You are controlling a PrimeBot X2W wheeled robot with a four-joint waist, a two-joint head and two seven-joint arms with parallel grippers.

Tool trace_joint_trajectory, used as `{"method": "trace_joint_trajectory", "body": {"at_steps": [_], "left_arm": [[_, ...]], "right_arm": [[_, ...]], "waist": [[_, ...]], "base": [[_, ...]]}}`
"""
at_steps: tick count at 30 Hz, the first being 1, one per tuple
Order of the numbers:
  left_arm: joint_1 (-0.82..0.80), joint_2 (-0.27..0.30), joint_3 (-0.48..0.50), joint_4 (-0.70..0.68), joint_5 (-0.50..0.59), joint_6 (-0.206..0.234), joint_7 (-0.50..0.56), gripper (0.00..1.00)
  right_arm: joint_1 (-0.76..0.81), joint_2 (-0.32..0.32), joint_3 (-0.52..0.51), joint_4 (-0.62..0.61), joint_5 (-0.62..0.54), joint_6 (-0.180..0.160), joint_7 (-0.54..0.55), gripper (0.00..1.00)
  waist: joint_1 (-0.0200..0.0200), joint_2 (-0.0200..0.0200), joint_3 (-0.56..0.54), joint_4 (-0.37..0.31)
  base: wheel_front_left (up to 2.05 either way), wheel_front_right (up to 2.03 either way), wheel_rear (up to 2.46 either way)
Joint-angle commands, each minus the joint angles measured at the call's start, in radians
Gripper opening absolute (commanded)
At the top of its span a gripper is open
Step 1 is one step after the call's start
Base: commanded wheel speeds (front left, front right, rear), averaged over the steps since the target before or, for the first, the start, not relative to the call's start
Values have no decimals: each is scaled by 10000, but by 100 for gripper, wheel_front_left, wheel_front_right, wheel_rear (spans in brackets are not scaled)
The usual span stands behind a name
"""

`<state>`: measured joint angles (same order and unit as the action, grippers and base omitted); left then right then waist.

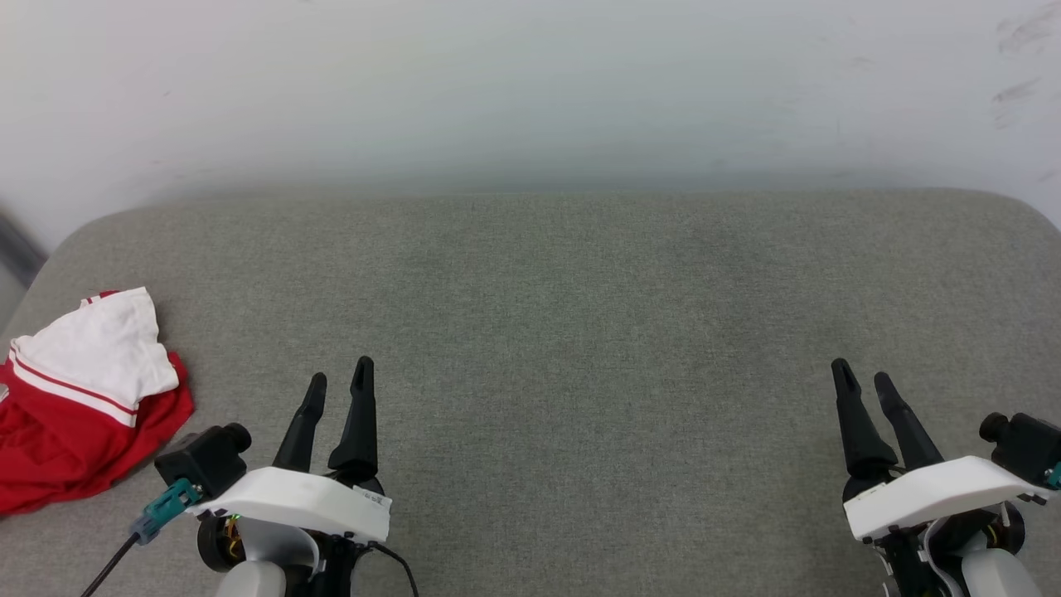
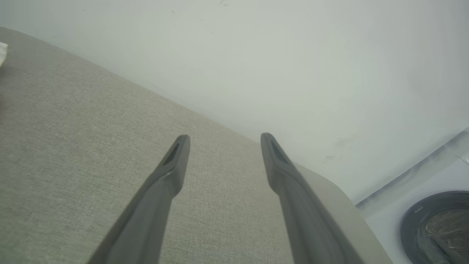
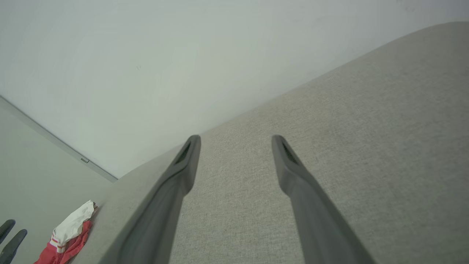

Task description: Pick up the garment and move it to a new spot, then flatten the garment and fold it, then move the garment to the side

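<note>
The garment [image 1: 75, 414] lies crumpled at the left edge of the head view, on the grey fabric-covered counter [image 1: 530, 332]. Its red body spreads low and to the left, and a white sleeve with red-and-white striped trim is folded over the top. Part of it runs past the frame's left border. No lettering is visible on the heap.

The left end effector [image 1: 340, 373] sits at the lower left of the head view, fingers pointing up the frame and parted, gripping nothing. It is just right of the garment and does not touch it. The right end effector [image 1: 860, 371] sits at the lower right, well apart from the garment, its fingers likewise spread and empty.

In the left wrist view the left end effector [image 2: 225, 136] is released, with bare counter [image 2: 73, 146] between its two dark fingers and a pale wall [image 2: 293, 55] above. A dark round object [image 2: 436, 227] shows at the lower right corner.

In the right wrist view the right end effector [image 3: 236, 137] is also released over bare fabric. The garment [image 3: 69, 234] appears small at the lower left, at the counter's far end, with the left arm's fingers [image 3: 14, 238] in the corner beside it.
</note>
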<state>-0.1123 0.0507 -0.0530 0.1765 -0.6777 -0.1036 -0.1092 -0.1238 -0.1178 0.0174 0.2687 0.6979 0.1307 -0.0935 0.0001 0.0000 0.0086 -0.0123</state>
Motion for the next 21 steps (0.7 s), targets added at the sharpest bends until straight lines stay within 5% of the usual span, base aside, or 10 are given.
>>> {"method": "trace_joint_trajectory", "body": {"at_steps": [1, 21], "left_arm": [[-269, 89, -47, -90, 438, 60, -111, 100], [-225, 449, -321, 106, 3000, 606, -683, 100]], "right_arm": [[-331, -98, 56, -33, -423, 0, -79, 100], [-11, 168, -350, -664, -3588, 0, -88, 100]], "waist": [[-1, 0, 8, -1], [-1, 0, -9, -57]], "base": [[0, 0, 0], [0, 0, 0]]}}
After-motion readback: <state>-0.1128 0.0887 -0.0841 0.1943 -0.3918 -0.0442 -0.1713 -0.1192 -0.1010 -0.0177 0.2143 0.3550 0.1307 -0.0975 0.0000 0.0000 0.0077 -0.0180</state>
